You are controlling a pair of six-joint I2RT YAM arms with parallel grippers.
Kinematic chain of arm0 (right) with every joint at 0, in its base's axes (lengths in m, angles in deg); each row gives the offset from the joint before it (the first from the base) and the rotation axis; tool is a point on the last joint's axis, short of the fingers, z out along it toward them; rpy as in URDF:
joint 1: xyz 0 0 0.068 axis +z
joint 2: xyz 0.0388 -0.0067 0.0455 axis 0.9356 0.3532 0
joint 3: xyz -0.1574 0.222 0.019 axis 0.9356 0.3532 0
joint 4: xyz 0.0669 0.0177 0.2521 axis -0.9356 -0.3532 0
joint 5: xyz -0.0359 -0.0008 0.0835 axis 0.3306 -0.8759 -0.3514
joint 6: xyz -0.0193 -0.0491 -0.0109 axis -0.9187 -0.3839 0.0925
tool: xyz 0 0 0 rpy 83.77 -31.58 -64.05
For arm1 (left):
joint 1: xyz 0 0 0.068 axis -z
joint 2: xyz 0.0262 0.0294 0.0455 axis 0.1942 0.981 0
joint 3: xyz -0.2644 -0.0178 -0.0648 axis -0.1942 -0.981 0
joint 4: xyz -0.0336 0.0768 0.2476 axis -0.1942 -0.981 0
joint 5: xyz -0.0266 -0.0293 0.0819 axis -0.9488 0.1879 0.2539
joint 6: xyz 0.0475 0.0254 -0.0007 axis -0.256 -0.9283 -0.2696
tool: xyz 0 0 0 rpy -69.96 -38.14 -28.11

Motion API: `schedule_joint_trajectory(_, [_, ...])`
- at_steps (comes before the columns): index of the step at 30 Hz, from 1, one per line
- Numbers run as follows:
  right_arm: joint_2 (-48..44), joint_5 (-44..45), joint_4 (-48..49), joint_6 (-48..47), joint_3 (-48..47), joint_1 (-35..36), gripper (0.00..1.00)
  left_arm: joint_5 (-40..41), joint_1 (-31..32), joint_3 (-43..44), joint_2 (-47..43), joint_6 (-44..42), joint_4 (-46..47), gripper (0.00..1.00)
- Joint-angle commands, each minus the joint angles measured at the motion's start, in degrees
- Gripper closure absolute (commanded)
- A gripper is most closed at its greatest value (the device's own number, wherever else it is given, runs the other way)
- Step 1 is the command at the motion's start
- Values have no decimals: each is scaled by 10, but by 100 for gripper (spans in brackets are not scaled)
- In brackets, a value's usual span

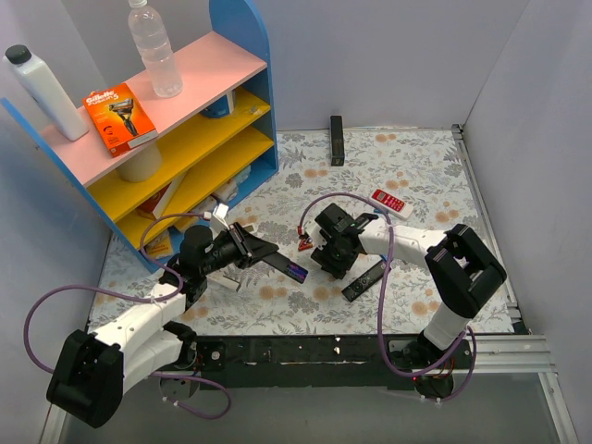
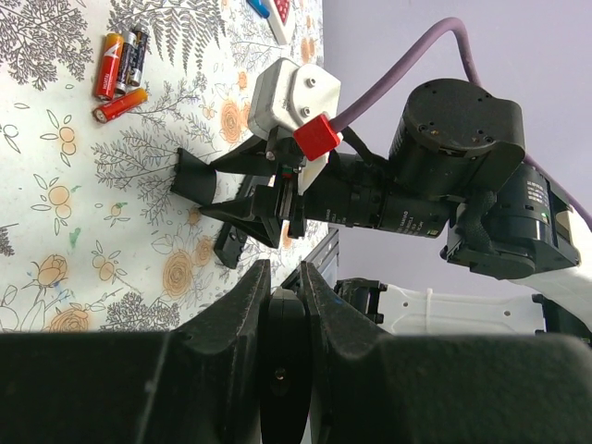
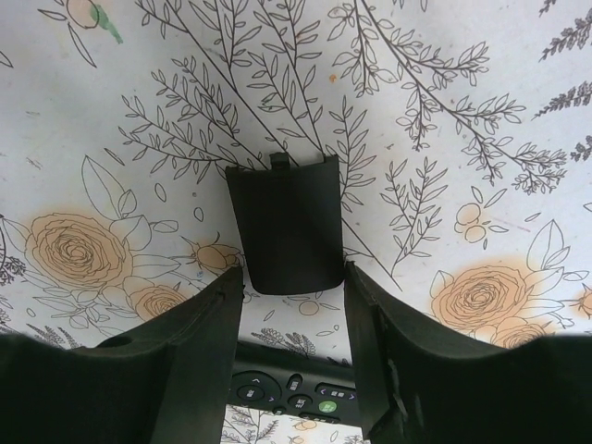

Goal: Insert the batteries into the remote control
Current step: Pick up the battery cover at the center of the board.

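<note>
Floral table [image 1: 407, 176]: right gripper [image 3: 294, 305] jaws straddle battery cover [image 3: 285, 222], unclamped.

gillette brand name on orange razor pack [image 1: 117, 118], top pink shelf [image 1: 199, 69]

Walled lab bench [image 1: 416, 185], bolted arms

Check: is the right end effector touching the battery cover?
Cannot tell. In the right wrist view the battery cover sits between the right end effector's open fingers, no clear contact.
</note>
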Motion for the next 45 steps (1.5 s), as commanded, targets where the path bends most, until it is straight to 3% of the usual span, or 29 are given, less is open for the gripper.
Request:
schedule_joint_trajectory(1, [34, 14, -15, -30, 7, 7, 45, -6, -5, 8, -16, -7, -4, 100])
schedule_joint_trajectory(8, [46, 3, -1, -35, 19, 7, 49, -5, -9, 6, -17, -10, -8, 100])
schedule_joint_trajectory(12, [46, 2, 1, -32, 24, 7, 61, -3, -10, 1, -19, -11, -7, 100])
schedule_joint_trajectory(21, [-1, -28, 7, 10, 25, 7, 69, 0, -18, -9, -16, -12, 4, 100])
schedule_joint_trajectory(35, [-112, -40, -48, 44, 2, 7, 71, -16, -21, -25, 49, -14, 88, 100])
schedule_joint_trajectory(45, [-173, -75, -92, 40, -67, 18, 71, -38, -21, -23, 110, 8, 159, 100])
